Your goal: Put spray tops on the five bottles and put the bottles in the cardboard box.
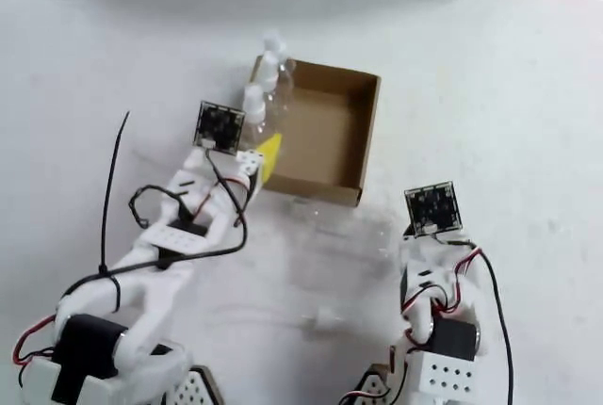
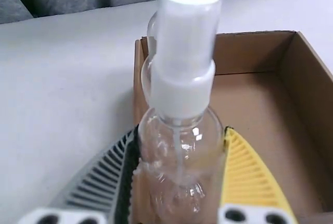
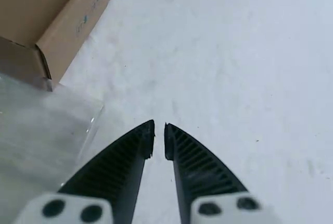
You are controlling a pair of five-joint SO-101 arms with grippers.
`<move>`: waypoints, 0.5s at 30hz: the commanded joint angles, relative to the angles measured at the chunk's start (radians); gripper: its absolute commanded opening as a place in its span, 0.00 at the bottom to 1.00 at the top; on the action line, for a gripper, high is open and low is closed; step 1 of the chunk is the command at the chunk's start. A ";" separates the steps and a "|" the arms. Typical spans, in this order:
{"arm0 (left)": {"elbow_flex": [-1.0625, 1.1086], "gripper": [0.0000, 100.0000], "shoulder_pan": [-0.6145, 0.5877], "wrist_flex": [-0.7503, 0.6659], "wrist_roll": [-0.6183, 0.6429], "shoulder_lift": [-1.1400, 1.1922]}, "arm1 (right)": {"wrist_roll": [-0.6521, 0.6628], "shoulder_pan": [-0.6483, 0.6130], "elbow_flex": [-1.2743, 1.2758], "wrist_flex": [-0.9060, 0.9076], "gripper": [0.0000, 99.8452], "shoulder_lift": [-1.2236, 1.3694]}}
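Your left end effector [image 2: 182,130] is clenched on a clear bottle [image 2: 182,99], grey finger on one side and yellow finger on the other; the bottle stands upright in the grasp and already wears its white spray top [image 2: 184,36]; it sits at the wall of the cardboard box [image 1: 320,141] on the left arm's side, close to the near corner, and you cannot tell from these views whether its base is inside the box yet.

A second bottle [image 1: 268,72] and a third bottle [image 1: 274,45], both white-topped, stand together at the far corner of the box on that same side; from the left wrist view they look to be inside the wall, though that is a judgement.

Your right end effector [image 3: 158,140] hangs over the bare tabletop [image 1: 490,75], well apart from the box; its fingers are all but closed, a thin slit between the tips, grasping nothing; a clear plastic piece [image 3: 41,125] lies just beside it, toward the box's near corner.

By that count three bottles are capped, two look boxed, and the one you hold needs only to be set down and released; two bottles would be left to cap and box; a small pale item [image 1: 322,318] lies between the arms, but it is too faint to name.
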 commanded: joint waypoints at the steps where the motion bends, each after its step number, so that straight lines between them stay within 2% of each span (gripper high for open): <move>1: -0.018 0.07 -0.019 -0.017 -0.011 -0.001 | 0.008 0.012 0.000 -0.012 0.01 -0.010; 9: -0.014 0.23 -0.021 -0.012 -0.005 -0.001 | 0.008 0.012 0.006 -0.012 0.01 -0.010; 15: -0.015 0.25 -0.056 -0.012 -0.005 -0.001 | 0.008 0.012 0.008 -0.012 0.01 -0.010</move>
